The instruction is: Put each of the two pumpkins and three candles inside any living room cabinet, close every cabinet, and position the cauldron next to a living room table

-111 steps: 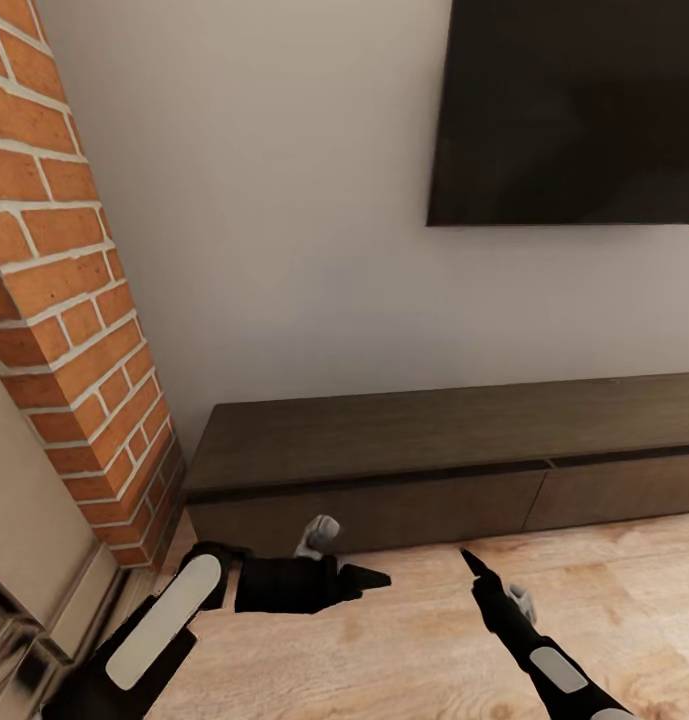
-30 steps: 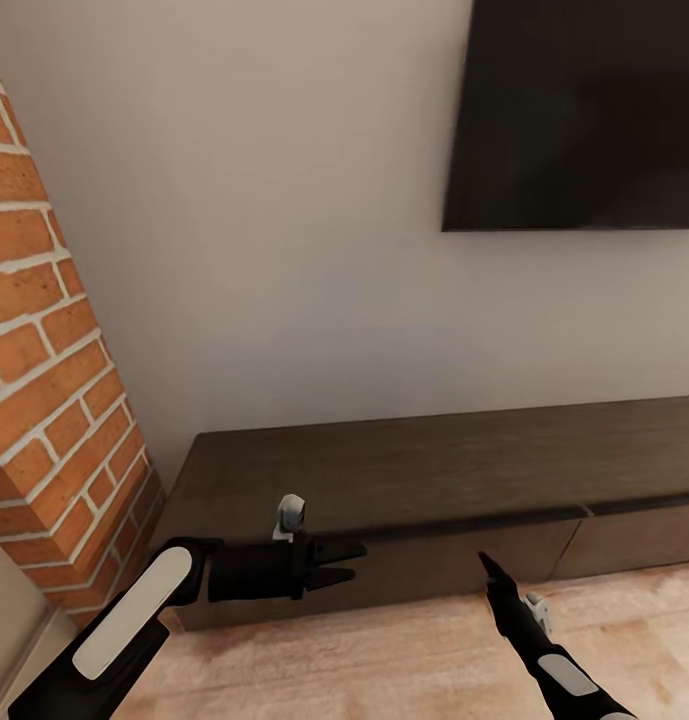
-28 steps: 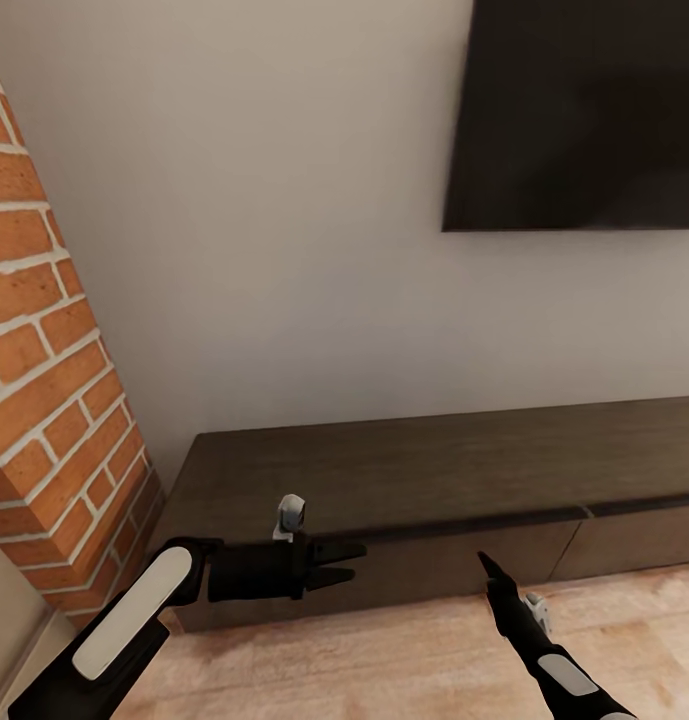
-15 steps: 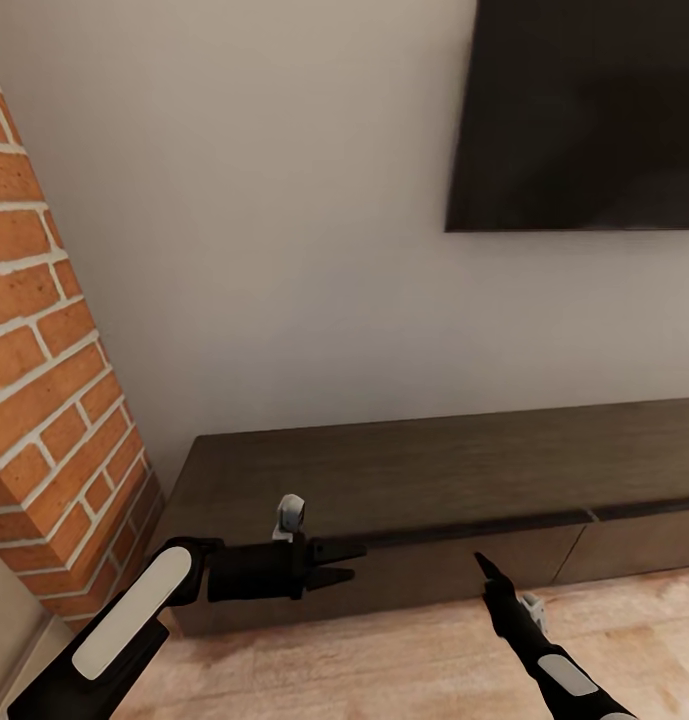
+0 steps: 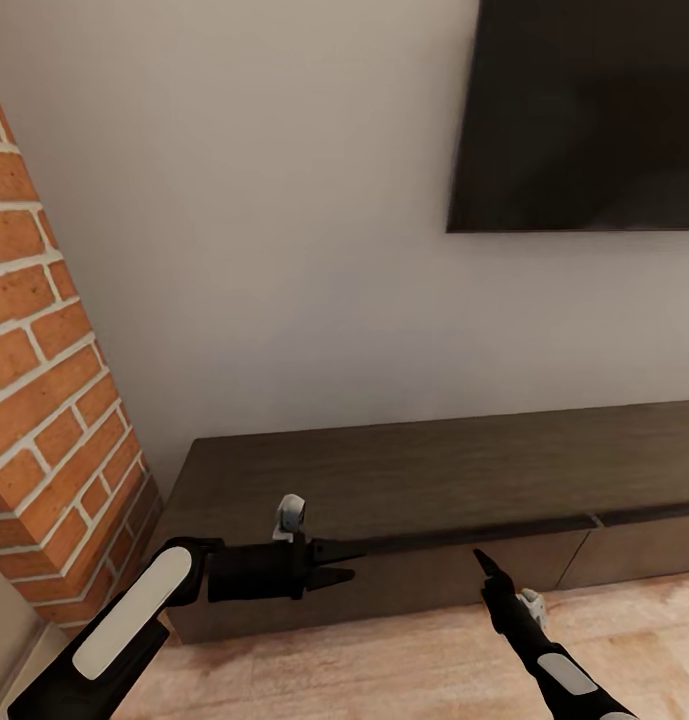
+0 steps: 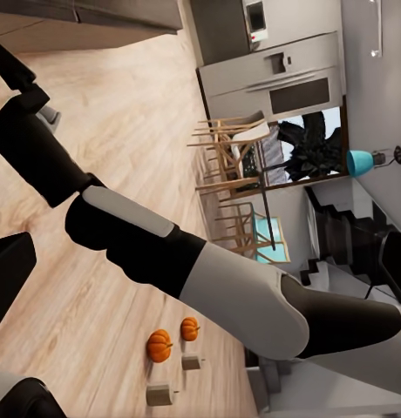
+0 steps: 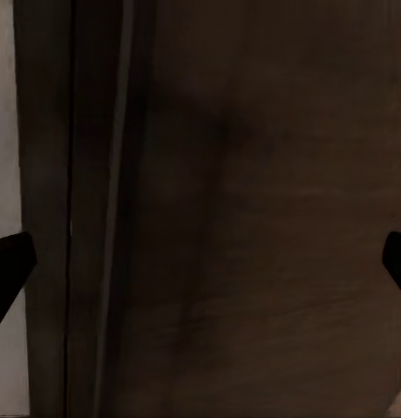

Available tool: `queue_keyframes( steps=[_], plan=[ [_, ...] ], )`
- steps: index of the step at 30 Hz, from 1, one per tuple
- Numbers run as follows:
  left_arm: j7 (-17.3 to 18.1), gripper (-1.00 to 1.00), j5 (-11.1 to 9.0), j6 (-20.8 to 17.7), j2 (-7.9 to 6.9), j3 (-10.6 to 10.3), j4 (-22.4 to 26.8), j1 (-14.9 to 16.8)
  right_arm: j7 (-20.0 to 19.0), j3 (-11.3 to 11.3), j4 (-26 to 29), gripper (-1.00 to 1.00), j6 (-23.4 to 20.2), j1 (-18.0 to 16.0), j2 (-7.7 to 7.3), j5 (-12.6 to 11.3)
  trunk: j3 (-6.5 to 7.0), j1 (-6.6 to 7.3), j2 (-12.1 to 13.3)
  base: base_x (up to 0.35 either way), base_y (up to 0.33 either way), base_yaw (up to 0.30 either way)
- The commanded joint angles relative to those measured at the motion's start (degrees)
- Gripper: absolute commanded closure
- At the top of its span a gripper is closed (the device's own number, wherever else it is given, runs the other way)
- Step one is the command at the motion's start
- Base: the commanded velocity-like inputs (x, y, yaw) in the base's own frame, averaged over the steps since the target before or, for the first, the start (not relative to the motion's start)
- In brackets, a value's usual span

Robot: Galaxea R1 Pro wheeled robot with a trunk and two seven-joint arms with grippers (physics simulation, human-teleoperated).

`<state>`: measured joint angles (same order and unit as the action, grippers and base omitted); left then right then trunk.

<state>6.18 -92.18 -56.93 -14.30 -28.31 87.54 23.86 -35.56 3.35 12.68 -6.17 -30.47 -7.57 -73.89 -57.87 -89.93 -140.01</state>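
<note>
The long dark brown cabinet (image 5: 434,465) runs along the wall, its drawer fronts shut. My left gripper (image 5: 336,563) hovers open at the top edge of the leftmost drawer front, pointing along it. My right gripper (image 5: 481,562) points at the same front, and in the right wrist view the dark wood (image 7: 253,218) lies close between its wide-open fingertips (image 7: 9,266). Far behind, in the left wrist view, two orange pumpkins (image 6: 159,346) (image 6: 190,328) and two beige candles (image 6: 191,362) (image 6: 159,395) sit on the wooden floor. The cauldron is out of view.
A brick column (image 5: 44,420) stands just left of the cabinet's end. A black TV (image 5: 584,110) hangs on the wall above. Dining chairs (image 6: 231,170) and a fridge (image 6: 279,78) lie beyond my right arm (image 6: 166,252) in the left wrist view.
Since 3.7 s ago the view has closed in on the cabinet and my left gripper has risen to the drawer's top edge. In the last second my right gripper edged slightly forward.
</note>
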Motion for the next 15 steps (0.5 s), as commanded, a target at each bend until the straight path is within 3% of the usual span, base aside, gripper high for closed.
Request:
queue_keyframes(
  steps=[1, 5, 15],
  plan=[
    [0.59, -1.00, 0.51, -0.02, -0.03, -0.07, -0.01, 0.05, -1.22, 0.34, -0.08, -1.00, -0.60, -0.03, 0.01, -0.29, -0.05, 0.01, -0.02, 0.009, 0.000, 0.000],
    [0.59, -1.00, 0.51, -0.02, -0.03, -0.08, -0.01, 0.05, -3.69, 0.34, -0.32, -1.00, -0.65, -0.03, -0.02, -0.24, -0.05, 0.01, -0.02, 0.003, 0.000, 0.000],
    [0.59, -1.00, 0.52, -0.02, -0.03, -0.04, -0.01, 0.05, -4.07, 0.34, -0.44, -1.00, -0.61, -0.03, 0.01, -0.19, -0.05, 0.01, -0.02, 0.066, 0.000, 0.000]
  ],
)
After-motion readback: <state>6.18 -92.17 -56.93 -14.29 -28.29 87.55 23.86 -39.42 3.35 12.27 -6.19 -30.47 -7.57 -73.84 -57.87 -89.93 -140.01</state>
